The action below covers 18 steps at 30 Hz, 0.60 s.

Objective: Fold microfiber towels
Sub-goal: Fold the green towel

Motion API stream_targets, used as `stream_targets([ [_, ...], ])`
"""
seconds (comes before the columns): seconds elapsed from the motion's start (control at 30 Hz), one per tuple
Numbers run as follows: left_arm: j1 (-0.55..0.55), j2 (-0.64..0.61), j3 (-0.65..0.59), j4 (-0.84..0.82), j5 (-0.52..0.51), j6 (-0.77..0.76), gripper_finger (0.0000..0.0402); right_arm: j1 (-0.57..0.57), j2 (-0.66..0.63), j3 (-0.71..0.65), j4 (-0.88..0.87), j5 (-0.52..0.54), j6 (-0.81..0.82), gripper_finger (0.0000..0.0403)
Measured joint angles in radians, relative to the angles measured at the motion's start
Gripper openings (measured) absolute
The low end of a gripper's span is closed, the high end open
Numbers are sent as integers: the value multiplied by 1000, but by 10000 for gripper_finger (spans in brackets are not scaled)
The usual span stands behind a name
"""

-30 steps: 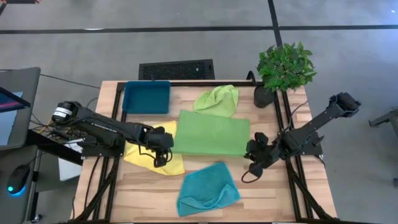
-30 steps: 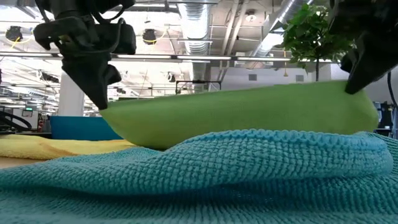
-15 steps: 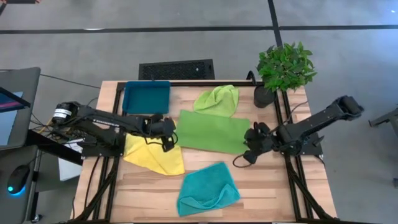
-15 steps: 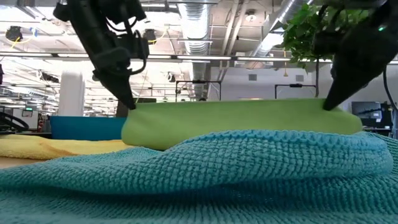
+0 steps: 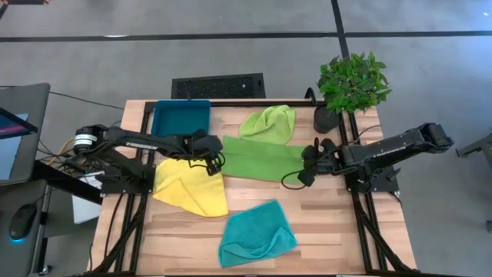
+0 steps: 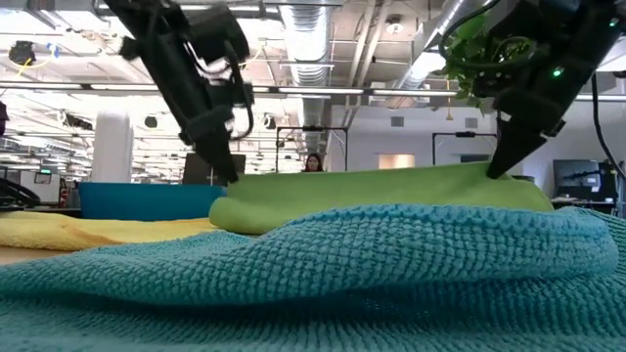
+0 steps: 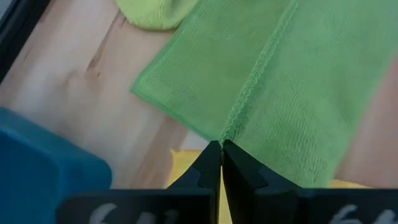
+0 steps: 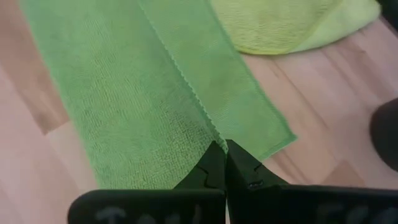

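While the teal towel (image 5: 257, 235) lies nearest on the wooden table (image 5: 330, 231), the left gripper (image 5: 216, 160) and right gripper (image 5: 307, 164) pinch the green towel's (image 5: 261, 159) ends mid-table, with a plant (image 5: 350, 85) and ducted ceiling (image 6: 323, 39) beyond.

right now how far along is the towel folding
Done: none fully. In hand: the green towel is being folded over, left gripper and right gripper each pinching a corner of its lifted edge. Left: the crumpled lime towel, yellow towel and teal towel.
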State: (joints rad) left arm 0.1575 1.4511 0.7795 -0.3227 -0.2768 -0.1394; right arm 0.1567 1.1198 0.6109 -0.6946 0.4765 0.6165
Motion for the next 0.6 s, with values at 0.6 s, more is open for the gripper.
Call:
stream_targets([
  [0.6,103,154,29,109,-24,68,0,-139,71,1,0,21,-130,12],
])
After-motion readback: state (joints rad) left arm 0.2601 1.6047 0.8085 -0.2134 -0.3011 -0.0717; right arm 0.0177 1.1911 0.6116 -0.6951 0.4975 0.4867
